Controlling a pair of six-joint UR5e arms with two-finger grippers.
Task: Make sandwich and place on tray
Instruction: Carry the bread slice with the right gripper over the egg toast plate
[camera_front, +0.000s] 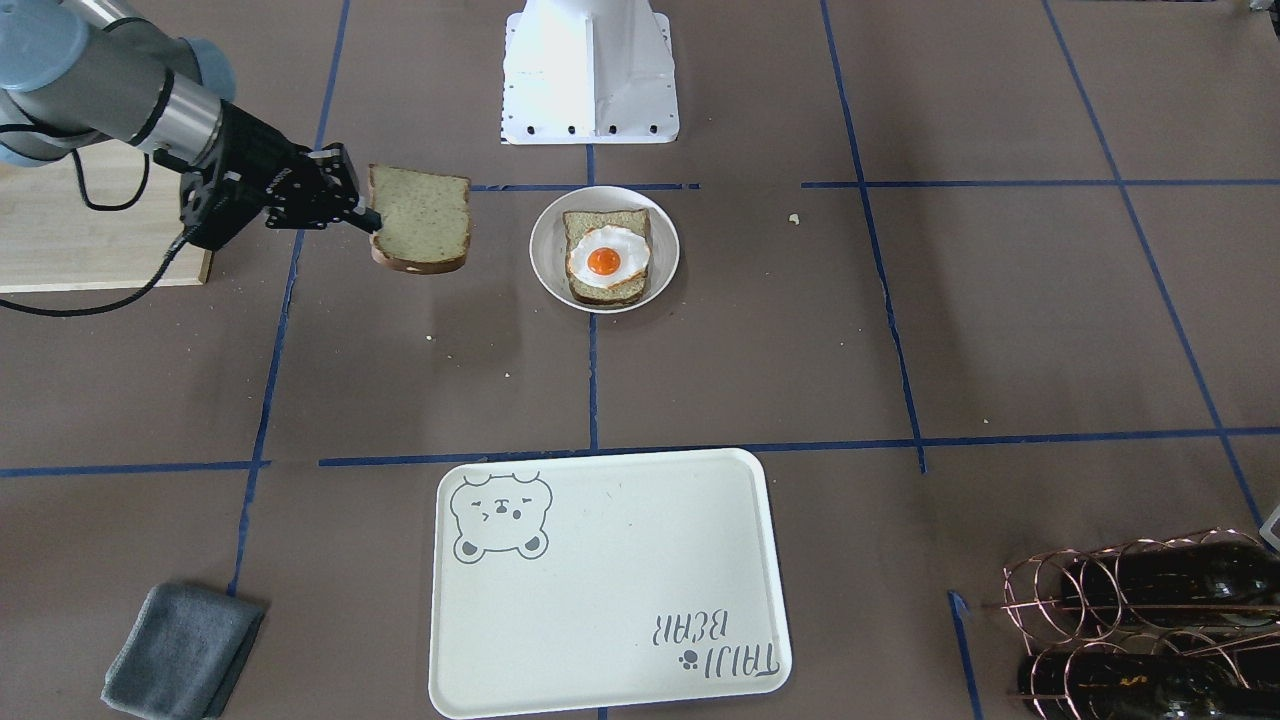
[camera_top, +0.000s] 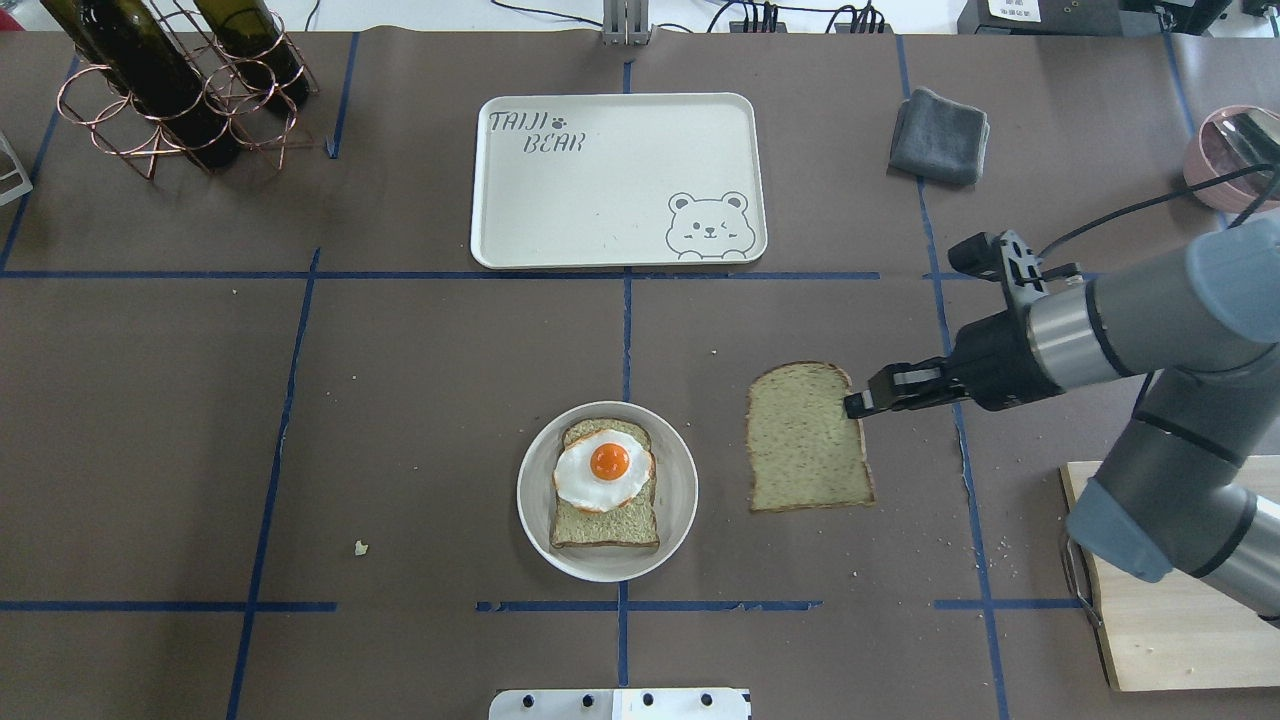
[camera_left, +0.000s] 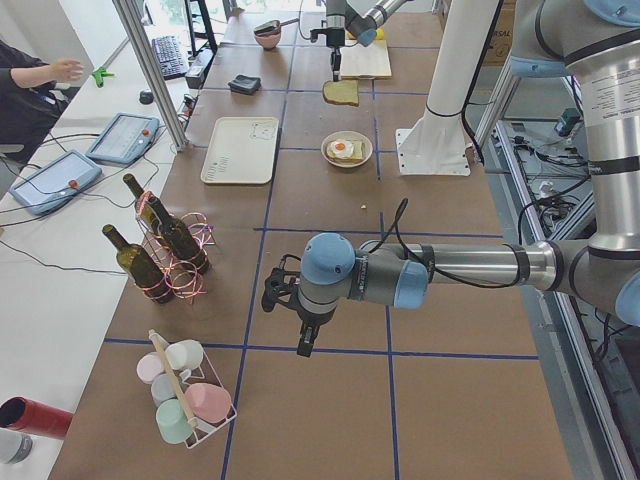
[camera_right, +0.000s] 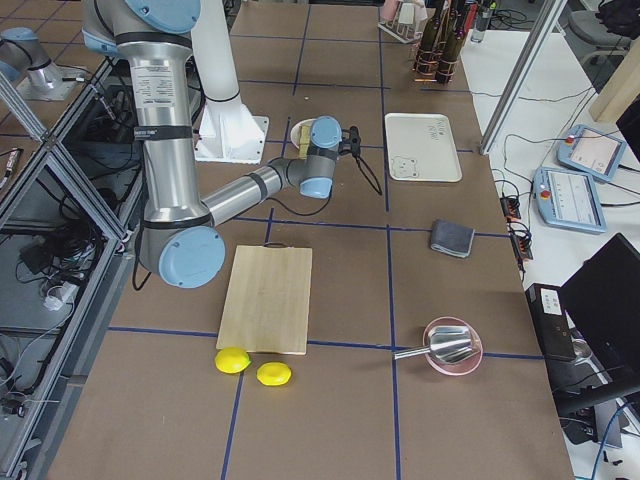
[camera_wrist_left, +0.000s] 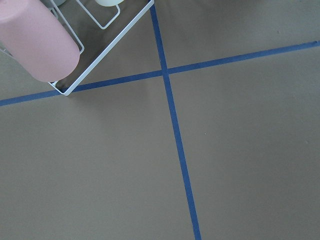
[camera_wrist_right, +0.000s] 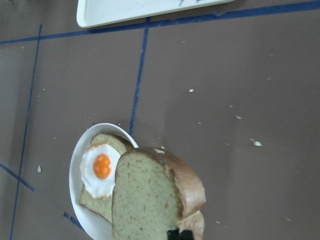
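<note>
My right gripper (camera_top: 858, 404) is shut on the edge of a greenish-tan speckled bread slice (camera_top: 805, 440) and holds it above the table, to the right of the plate. The slice also shows in the front view (camera_front: 420, 222) and in the right wrist view (camera_wrist_right: 145, 200). The second bread slice (camera_top: 605, 522) lies on a small round white plate (camera_top: 530, 490) with the fried egg (camera_top: 603, 470) on top of it. The cream bear tray (camera_top: 600, 200) lies beyond the plate with nothing on it. My left gripper (camera_left: 307, 345) hangs over bare table far from these; it is open.
A copper rack with wine bottles (camera_top: 160, 80) stands at the far left. A folded grey cloth (camera_top: 940, 135) lies right of the tray. A wooden cutting board (camera_top: 1160, 620) is at the near right, with a pink bowl (camera_top: 1235, 150) beyond it. A wire rack of cups (camera_wrist_left: 45, 45) is near my left gripper.
</note>
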